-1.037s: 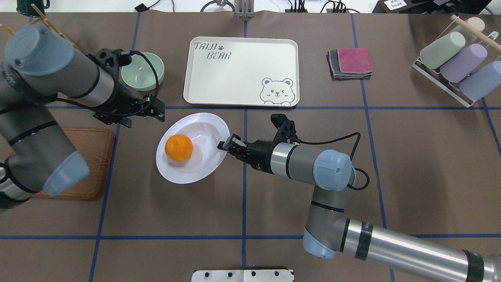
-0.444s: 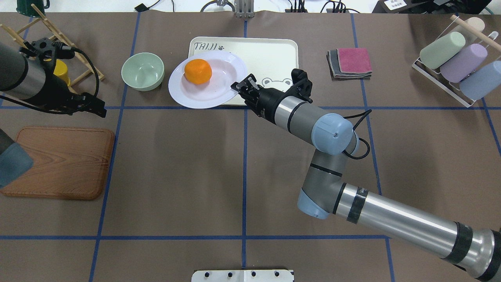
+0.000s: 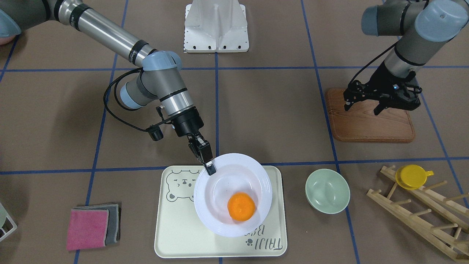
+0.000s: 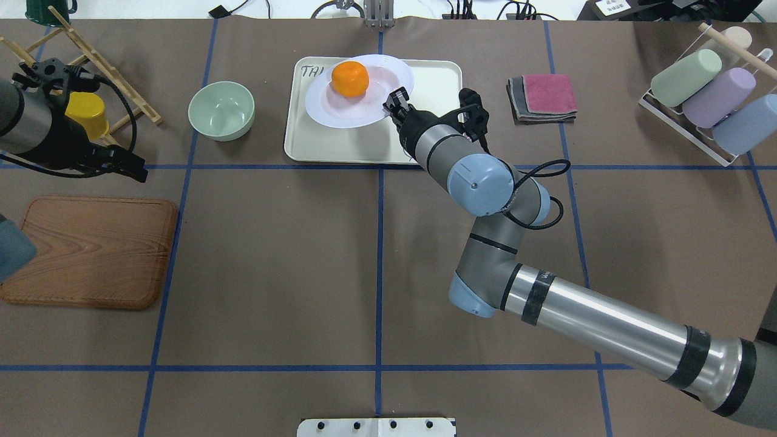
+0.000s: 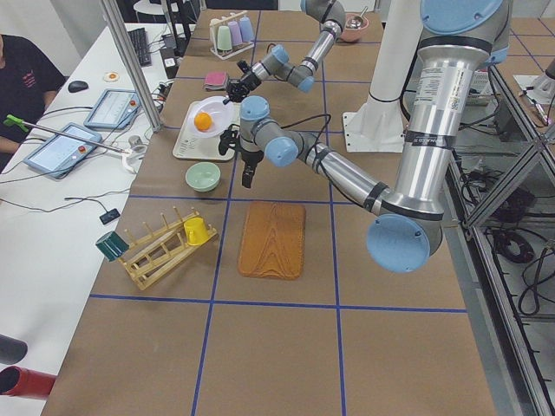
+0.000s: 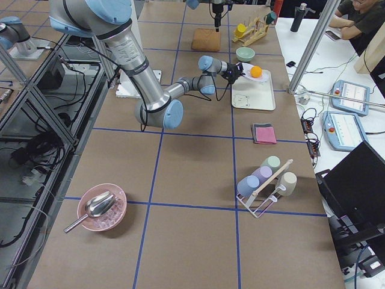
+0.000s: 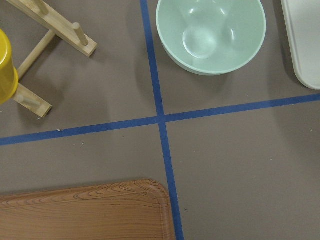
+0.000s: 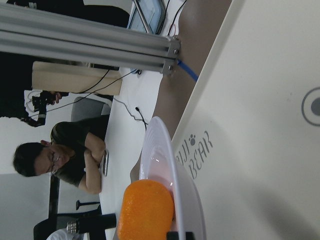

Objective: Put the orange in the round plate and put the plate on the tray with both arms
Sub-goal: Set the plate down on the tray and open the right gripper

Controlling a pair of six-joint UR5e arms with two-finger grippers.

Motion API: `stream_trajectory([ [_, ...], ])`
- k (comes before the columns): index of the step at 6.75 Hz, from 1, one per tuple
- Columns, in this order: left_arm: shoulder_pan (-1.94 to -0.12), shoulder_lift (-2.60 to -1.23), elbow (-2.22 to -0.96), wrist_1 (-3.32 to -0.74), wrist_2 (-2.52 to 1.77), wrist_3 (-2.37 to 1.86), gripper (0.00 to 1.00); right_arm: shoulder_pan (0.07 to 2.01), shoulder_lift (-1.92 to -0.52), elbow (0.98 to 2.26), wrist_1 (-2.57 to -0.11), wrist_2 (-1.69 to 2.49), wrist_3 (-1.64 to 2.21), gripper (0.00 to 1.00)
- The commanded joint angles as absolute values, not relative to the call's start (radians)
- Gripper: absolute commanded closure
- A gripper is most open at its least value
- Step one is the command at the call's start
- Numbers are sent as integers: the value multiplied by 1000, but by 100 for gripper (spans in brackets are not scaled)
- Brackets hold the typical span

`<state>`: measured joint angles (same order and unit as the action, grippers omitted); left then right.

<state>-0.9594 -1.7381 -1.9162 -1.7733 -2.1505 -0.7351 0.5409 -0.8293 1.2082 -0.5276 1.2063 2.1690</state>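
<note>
Sitting in the plate (image 4: pixel 322 108), the orange (image 4: pixel 350 79) lies on the side away from the right gripper (image 4: pixel 397 100), whose jaws pinch the plate's rim on the robot's side. The plate holds nothing else. It is over the tray (image 4: pixel 340 145), a little tilted, and in the right wrist view it appears lifted clear of the tray.

The left gripper (image 3: pixel 362 107) hangs over the table (image 4: pixel 273 273) near a wooden board (image 4: pixel 91 252). Its jaws are spread and hold nothing.

Just beside the tray stands a green bowl (image 4: pixel 221 111), which is empty. A yellow cup (image 4: pixel 87 114) sits on a peg of the wooden rack (image 3: pixel 421 212). On the tray's other side lie folded cloths (image 4: pixel 543 97), pink on grey. Further on, four pastel cups (image 4: pixel 704 91) lie in a wire rack. Well apart from these, in the right side view, a pink bowl (image 6: pixel 101 208) holds a metal scoop.

The table has a brown cover with a grid of blue tape. Along it runs a white desk (image 6: pixel 337 84) with tablets, where a person (image 8: pixel 65 160) sits with arms folded.

The tray has a bear face (image 3: pixel 179 185) drawn in grey. "BEAR" can be read in the right wrist view and "TAIJI" in the front view.
</note>
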Motion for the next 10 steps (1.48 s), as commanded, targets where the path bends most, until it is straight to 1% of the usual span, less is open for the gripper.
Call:
stream_trajectory([
  [1, -960, -1736, -1916, -1773, -2152, -732, 3, 540, -819, 1198, -614, 1197, 2175, 93],
  [2, -960, -1738, -1914, -1773, -2149, -730, 3, 538, -816, 1198, -614, 1197, 2175, 93],
  [3, -960, -1736, -1916, -1775, -2149, -730, 3, 538, -815, 1189, -641, 1198, 2174, 90],
  [4, -960, -1736, -1914, -1773, -2149, -730, 3, 538, -805, 1189, -693, 1200, 2169, 78],
  [5, -960, -1736, -1913, -1773, -2149, -730, 3, 540, -804, 1190, -719, 1210, 2139, 14],
  [6, -960, -1736, -1913, -1773, -2148, -730, 3, 541, -804, 1199, -718, 1256, 2002, 0],
  [7, -960, -1736, -1913, -1773, -2148, -730, 3, 570, -810, 1216, -756, 1385, 1870, 0],
  [8, -966, -1736, -1913, -1773, -2149, -730, 3, 613, -862, 1332, -899, 1555, 1645, 0],
  [9, -966, -1736, -1911, -1773, -2149, -730, 3, 658, -946, 1505, -1090, 1680, 1379, 0],
  [10, -968, -1738, -1910, -1773, -2149, -730, 3, 717, -1010, 1634, -1262, 1777, 1136, 0],
])
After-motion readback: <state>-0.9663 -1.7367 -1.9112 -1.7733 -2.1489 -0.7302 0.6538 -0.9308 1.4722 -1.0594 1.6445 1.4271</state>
